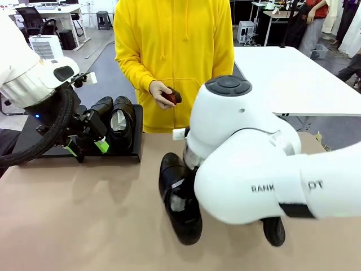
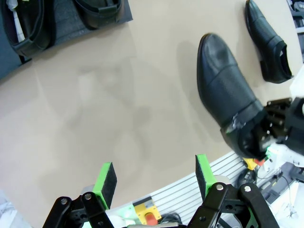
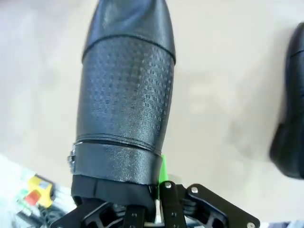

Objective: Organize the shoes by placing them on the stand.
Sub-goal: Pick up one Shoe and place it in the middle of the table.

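Note:
Two glossy black shoes [image 1: 115, 121] stand side by side on the low black stand [image 1: 39, 141], also seen in the left wrist view as shoes [image 2: 28, 28] on the stand [image 2: 61, 23]. My left gripper [image 1: 86, 148] hangs open just in front of them, its green pads [image 2: 107, 178] apart over bare table. My right gripper [image 3: 142, 190] is shut on the heel end of a third shoe [image 1: 179, 200] [image 3: 126, 95] [image 2: 228, 95] at mid-table; I cannot tell whether it touches the tabletop. A fourth shoe [image 1: 274, 230] [image 2: 268, 42] lies beside it, mostly hidden by my right arm.
Across the table stands a person in a yellow hoodie, holding a small dark-red brush [image 1: 172, 97] in one hand. The tan tabletop [image 1: 84, 214] is bare between the stand and the held shoe. A white table [image 1: 293, 73] sits at the back right.

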{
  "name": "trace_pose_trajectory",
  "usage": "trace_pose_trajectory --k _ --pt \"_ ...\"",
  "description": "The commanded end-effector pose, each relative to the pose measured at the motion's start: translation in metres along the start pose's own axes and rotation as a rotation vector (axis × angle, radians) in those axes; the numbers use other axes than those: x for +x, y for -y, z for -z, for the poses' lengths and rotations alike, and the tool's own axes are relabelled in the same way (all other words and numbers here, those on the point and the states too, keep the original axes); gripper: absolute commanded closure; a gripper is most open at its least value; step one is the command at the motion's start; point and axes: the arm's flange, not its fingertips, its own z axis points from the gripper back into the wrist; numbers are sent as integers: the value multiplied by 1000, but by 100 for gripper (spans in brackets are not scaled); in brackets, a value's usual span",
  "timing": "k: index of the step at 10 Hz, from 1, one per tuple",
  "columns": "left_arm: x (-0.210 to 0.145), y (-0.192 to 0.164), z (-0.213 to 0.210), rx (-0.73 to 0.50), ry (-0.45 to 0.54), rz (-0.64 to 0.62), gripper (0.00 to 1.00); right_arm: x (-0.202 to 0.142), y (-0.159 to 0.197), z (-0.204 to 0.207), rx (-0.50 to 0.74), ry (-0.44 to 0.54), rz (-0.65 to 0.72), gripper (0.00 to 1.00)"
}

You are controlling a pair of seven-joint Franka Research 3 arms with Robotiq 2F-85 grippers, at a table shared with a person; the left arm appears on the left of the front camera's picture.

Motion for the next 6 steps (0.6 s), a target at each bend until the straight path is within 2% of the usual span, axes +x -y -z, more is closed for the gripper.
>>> trace_pose_trajectory --k 1,2,3,4,6 --pt "-1 -1 -2 -3 0 10 14 12 16 2 -6 5 25 100" --pt "-1 -1 -2 -3 0 10 14 12 16 2 -6 5 25 100" --pt "-1 -1 -2 -3 0 10 14 -2 -2 1 -1 -3 -6 100" --pt "-1 -1 -2 -3 0 10 14 6 4 6 58 63 102 100" --pt "-1 -1 -2 -3 0 10 14 28 -8 36 118 116 172 100"
